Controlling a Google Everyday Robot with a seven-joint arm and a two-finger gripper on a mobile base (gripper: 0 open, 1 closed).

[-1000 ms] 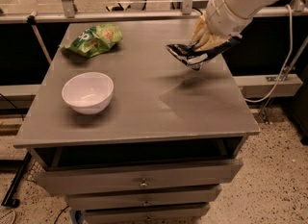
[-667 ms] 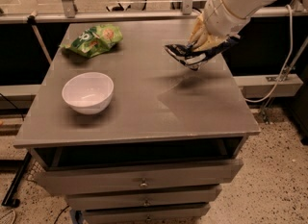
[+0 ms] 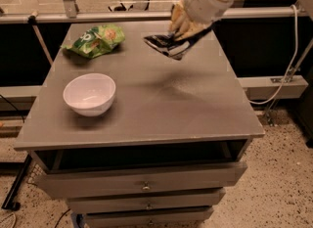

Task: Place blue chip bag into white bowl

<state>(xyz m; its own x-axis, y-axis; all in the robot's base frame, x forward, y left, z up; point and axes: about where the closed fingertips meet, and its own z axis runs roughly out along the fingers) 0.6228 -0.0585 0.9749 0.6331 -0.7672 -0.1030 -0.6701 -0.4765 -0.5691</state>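
The blue chip bag (image 3: 167, 44) is dark navy with pale markings and hangs in the air above the back right part of the grey table (image 3: 161, 109). My gripper (image 3: 183, 26) is shut on its upper right edge and holds it clear of the surface. The white bowl (image 3: 90, 93) stands empty on the left side of the table, well to the left of and nearer than the bag.
A green chip bag (image 3: 95, 40) lies at the table's back left corner. A metal rail (image 3: 122, 15) runs behind the table. Drawers (image 3: 145, 185) sit below the tabletop. A white cable (image 3: 288, 70) hangs at the right.
My gripper has carried the blue chip bag to the left, toward the table's middle, still above the surface. The bowl and green bag have not moved.
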